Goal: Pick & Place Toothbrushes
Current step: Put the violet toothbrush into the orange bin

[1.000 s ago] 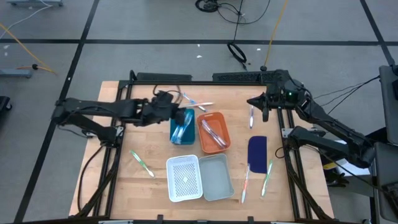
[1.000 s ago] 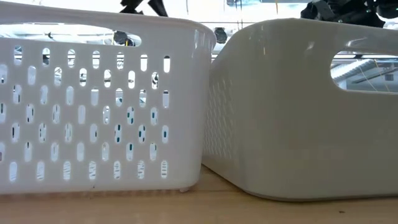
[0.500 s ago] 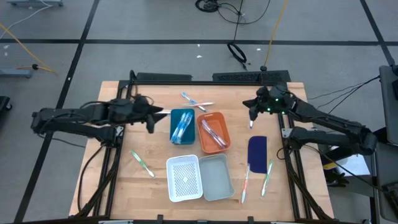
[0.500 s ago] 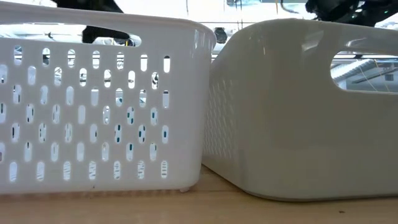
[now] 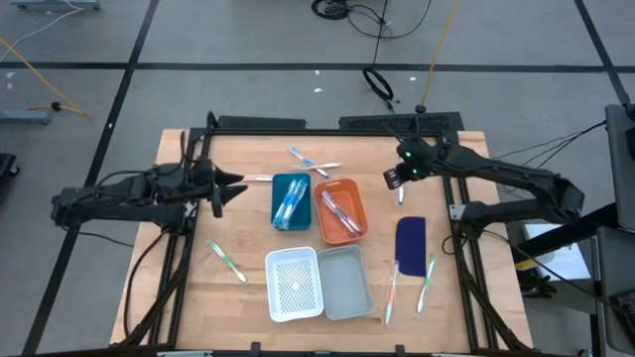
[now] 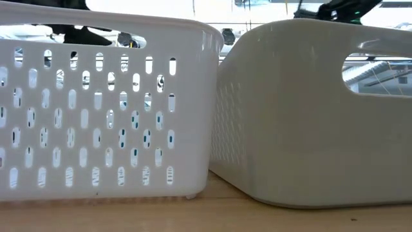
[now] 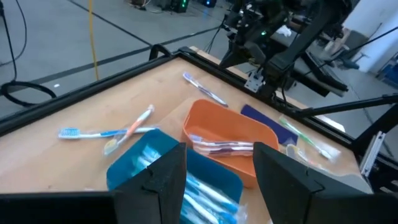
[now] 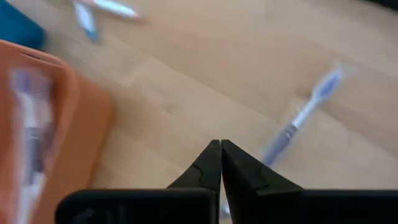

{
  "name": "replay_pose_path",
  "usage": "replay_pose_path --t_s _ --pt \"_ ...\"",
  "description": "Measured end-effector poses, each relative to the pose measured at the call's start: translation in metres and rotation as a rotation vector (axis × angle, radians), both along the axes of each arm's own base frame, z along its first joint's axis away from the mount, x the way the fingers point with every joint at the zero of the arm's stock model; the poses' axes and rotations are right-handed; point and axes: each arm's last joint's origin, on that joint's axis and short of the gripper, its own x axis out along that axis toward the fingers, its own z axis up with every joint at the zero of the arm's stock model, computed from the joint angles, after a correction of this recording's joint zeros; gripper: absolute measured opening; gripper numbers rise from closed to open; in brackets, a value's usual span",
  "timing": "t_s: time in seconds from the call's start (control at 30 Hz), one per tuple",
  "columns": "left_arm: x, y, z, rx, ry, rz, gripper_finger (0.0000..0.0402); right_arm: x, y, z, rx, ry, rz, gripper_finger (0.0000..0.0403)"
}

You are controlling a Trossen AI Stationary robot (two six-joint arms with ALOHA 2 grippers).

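Grey floor (image 5: 248,40), dark seams, loose cables (image 5: 377,81)

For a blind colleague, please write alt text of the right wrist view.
The right gripper, fingers shut and holding nothing, hangs over bare wooden table close to a whitish toothbrush with a blue head lying flat. An orange tray holding toothbrushes sits at one side.
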Motion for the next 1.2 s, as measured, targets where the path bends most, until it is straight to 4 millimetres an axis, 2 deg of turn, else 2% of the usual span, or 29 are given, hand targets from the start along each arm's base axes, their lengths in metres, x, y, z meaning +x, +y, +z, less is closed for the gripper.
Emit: replay_pose_path --t_s 0.17,0.5,0.67,0.83,1.2 --pt "-0.009 -0.001 -0.009 0.004 -0.027 -0.002 0.0184 0.008 -0.014 -0.008 0.074 0.12 -0.038 0.0044" --pt "-0.022 -0.002 -0.023 0.04 0.036 -0.011 0.0184 0.013 -0.03 -0.028 0.196 0.163 -0.176 0.0166" --pt "-0.023 -0.002 -0.022 0.064 0.037 -0.016 0.0184 0.01 -0.038 -0.032 0.21 0.171 -0.212 0.0207" --pt "-0.023 -0.002 -0.022 0.081 0.042 -0.02 0.0184 0.005 -0.05 -0.043 0.265 0.208 -0.277 0.0216" --pt "-0.023 -0.002 -0.022 0.086 0.044 -0.022 0.0184 0.009 -0.08 -0.084 0.299 0.272 -0.366 0.0199"
